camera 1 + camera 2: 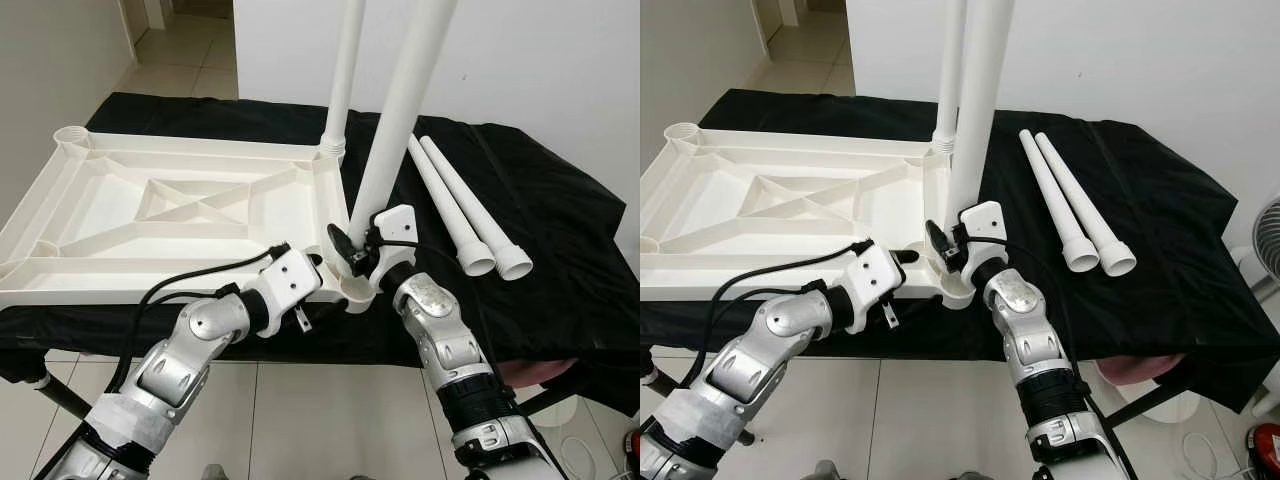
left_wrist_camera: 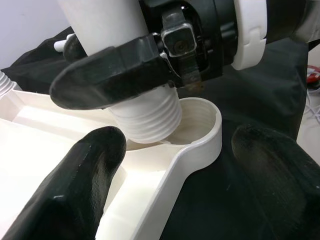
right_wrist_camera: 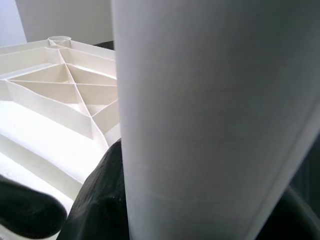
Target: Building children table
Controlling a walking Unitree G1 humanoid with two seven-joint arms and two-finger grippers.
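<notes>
The white tabletop (image 1: 120, 215) lies upside down on a black-covered bench. One white leg (image 1: 346, 70) stands upright in its far right corner socket. My right gripper (image 1: 360, 245) is shut on a second leg (image 1: 405, 100), which leans slightly. That leg's threaded end (image 2: 150, 120) sits at the rim of the near right corner socket (image 2: 202, 127), tilted and not yet in. My left gripper (image 2: 175, 185) is open, with one black finger (image 2: 75, 190) over the tabletop's inside and the other on the socket's outer side. In the right wrist view the held leg (image 3: 200, 110) is close up.
Two loose white legs (image 1: 450, 200) (image 1: 480, 210) lie side by side on the black cloth (image 1: 560, 230) to the right. A white wall stands behind the bench. A fan (image 1: 1265, 240) is at the far right, and tiled floor lies below the bench's front edge.
</notes>
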